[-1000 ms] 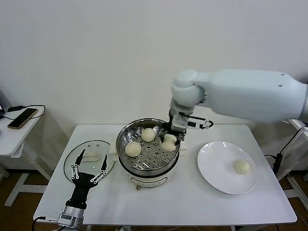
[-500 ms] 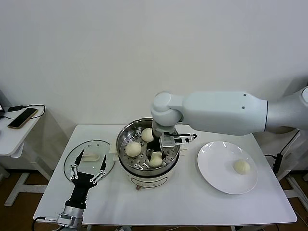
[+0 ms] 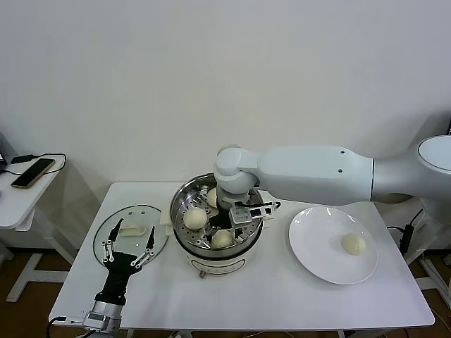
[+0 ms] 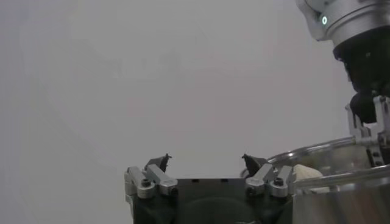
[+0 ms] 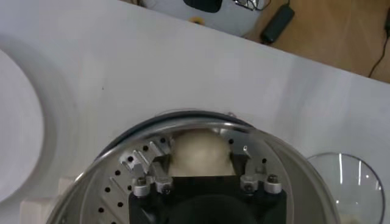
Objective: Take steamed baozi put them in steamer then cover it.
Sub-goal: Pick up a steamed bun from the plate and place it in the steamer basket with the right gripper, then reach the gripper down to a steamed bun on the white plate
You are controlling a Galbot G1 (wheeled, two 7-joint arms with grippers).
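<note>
The steamer (image 3: 184,204) stands mid-table on its white base. Two baozi lie on its tray, one at the left (image 3: 195,218) and one at the back (image 3: 211,196), half hidden by my right arm. My right gripper (image 3: 224,235) is down inside the pot, opening around a third baozi (image 3: 223,241) at the tray's front. In the right wrist view that baozi (image 5: 198,152) sits between the fingers (image 5: 159,163). A fourth baozi (image 3: 354,243) lies on the white plate (image 3: 317,260). The glass cover (image 3: 131,227) lies flat on the left. My left gripper (image 3: 128,251) is open at its near edge.
A phone (image 3: 32,172) lies on a side table at the far left. The table's front edge runs close below the steamer and plate. The right arm's white forearm (image 3: 317,176) spans above the table from the right, behind the plate.
My right gripper has carried the baozi from the steamer's back right rim down and forward to the tray's front. The left arm has not moved.
</note>
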